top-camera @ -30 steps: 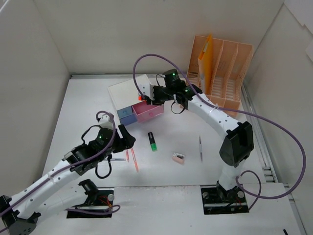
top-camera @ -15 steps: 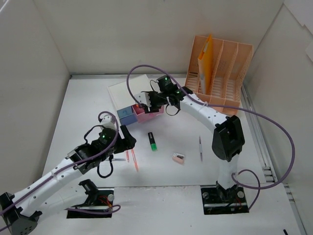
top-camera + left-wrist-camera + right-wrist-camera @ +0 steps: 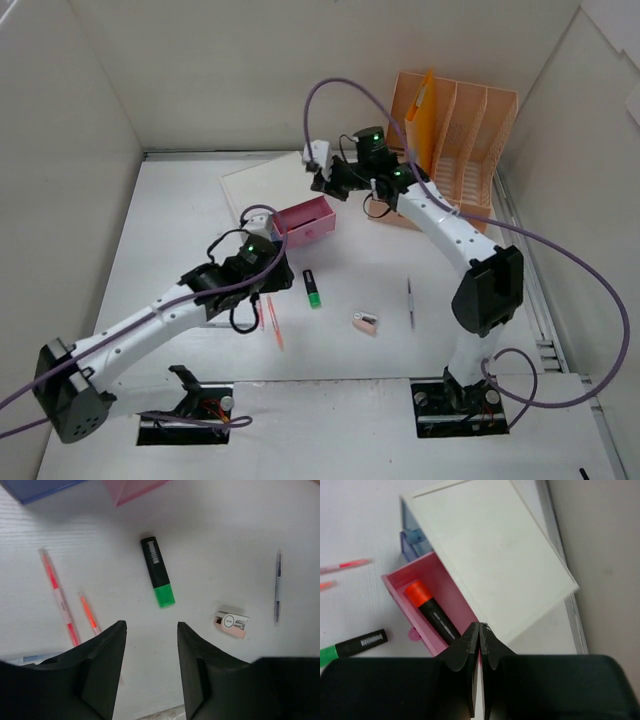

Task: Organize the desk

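Observation:
The desk (image 3: 180,220) is a wide white tabletop. A small white drawer box (image 3: 265,185) stands on it with its pink drawer (image 3: 303,220) pulled open. An orange-capped highlighter (image 3: 430,612) lies in that drawer. My right gripper (image 3: 320,182) hangs above the box's right end; its jaws (image 3: 480,627) are shut and empty. My left gripper (image 3: 283,280) is open and empty, well above the table in front of the drawers. Past its jaws (image 3: 150,627) lie a green highlighter (image 3: 157,572), two pink-orange pens (image 3: 60,597) and a pink stapler (image 3: 231,623).
A thin grey pen (image 3: 410,300) lies right of the stapler (image 3: 365,323). An orange file organiser (image 3: 450,150) stands at the back right. The blue drawer (image 3: 410,540) sits left of the pink one. White walls close in the desk on three sides.
My right gripper has lifted up and back to the right, away from the pink drawer. My left arm has reached forward and right, toward the drawers, and now hides the blue drawer from above.

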{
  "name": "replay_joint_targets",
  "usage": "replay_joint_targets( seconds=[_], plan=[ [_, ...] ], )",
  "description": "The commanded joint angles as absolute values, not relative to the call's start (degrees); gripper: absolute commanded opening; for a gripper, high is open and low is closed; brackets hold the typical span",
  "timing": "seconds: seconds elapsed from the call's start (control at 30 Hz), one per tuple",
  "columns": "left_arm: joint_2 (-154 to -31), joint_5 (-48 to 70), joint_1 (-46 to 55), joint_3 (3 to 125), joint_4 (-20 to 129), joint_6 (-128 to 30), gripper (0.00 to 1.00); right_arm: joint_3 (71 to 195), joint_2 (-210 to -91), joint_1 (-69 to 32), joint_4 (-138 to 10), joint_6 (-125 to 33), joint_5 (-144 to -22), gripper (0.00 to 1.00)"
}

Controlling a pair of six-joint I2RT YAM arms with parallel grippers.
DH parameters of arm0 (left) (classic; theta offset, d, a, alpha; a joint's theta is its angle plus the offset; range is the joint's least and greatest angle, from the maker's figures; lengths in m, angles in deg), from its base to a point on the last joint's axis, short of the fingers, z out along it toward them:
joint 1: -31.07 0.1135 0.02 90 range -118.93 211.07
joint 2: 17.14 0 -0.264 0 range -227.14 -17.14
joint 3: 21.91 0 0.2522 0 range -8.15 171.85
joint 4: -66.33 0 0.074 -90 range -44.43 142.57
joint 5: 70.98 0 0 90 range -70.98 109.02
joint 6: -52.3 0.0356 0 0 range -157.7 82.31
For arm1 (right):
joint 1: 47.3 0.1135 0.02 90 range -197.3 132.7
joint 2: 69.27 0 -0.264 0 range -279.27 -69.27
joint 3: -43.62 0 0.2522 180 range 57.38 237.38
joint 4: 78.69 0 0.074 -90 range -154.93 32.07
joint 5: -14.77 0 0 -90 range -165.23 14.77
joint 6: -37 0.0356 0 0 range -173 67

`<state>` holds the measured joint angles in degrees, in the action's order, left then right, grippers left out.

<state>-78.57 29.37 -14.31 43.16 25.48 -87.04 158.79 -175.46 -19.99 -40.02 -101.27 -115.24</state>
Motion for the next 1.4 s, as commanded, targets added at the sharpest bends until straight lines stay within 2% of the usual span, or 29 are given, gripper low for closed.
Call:
replay_joint_targets(
  seconds=[0.0, 0.07, 0.1, 0.17, 0.23, 0.27, 0.3, 0.33, 0.43, 0.53, 0.73, 0.97, 1.37],
  plan=[
    [-86.1, 26.9, -14.6, 49.7, 31.0, -81.8, 0.39, 161.2, -168.0, -24.9, -46.6, -74.2, -108.6, 0.0],
    [-92.4, 27.1, -15.2, 54.3, 29.5, -80.9, 0.24, 158.7, -166.5, -28.5, -45.6, -67.0, -105.2, 0.0],
    [-94.6, 28.0, -15.9, 56.3, 28.1, -81.0, 0.24, 154.4, -165.5, -30.1, -45.4, -63.8, -106.6, 0.0],
    [-101.8, 29.5, -17.3, 62.5, 22.9, -82.2, 0.32, 149.7, -161.7, -34.4, -45.2, -62.1, -106.4, 0.01],
    [-106.6, 30.5, -18.6, 66.5, 20.1, -82.7, 0.44, 143.4, -158.0, -36.6, -44.5, -61.0, -106.6, 0.15],
    [-110.6, 31.0, -20.0, 69.7, 18.0, -83.0, 0.61, 141.5, -156.5, -38.5, -44.2, -60.9, -106.6, 0.2],
    [-112.5, 31.3, -20.7, 71.3, 17.0, -83.5, 0.66, 138.1, -154.5, -39.2, -43.8, -60.5, -107.1, 0.24],
    [-116.2, 31.5, -21.4, 72.7, 15.9, -84.4, 0.76, 136.6, -153.6, -40.1, -43.9, -60.4, -107.7, 0.27],
    [-121.2, 33.2, -23.7, 76.8, 12.3, -86.1, 0.8, 131.4, -150.6, -43.2, -43.9, -59.7, -109.1, 0.34],
    [-122.8, 34.4, -24.2, 78.5, 11.5, -86.6, 0.8, 128.1, -148.8, -44.0, -44.0, -59.6, -109.8, 0.37],
    [-123.4, 33.3, -22.6, 74.1, 15.4, -88.0, 0.71, 126.2, -148.3, -45.1, -44.0, -60.1, -110.2, 0.38],
    [-126.6, 34.6, -21.1, 74.1, 15.1, -90.3, 0.68, 125.3, -148.2, -45.2, -44.0, -60.1, -110.6, 0.37],
    [-128.0, 30.7, -19.3, 68.2, 20.0, -91.0, 0.49, 123.1, -146.4, -47.6, -44.1, -59.5, -109.9, 0.37]
  ],
)
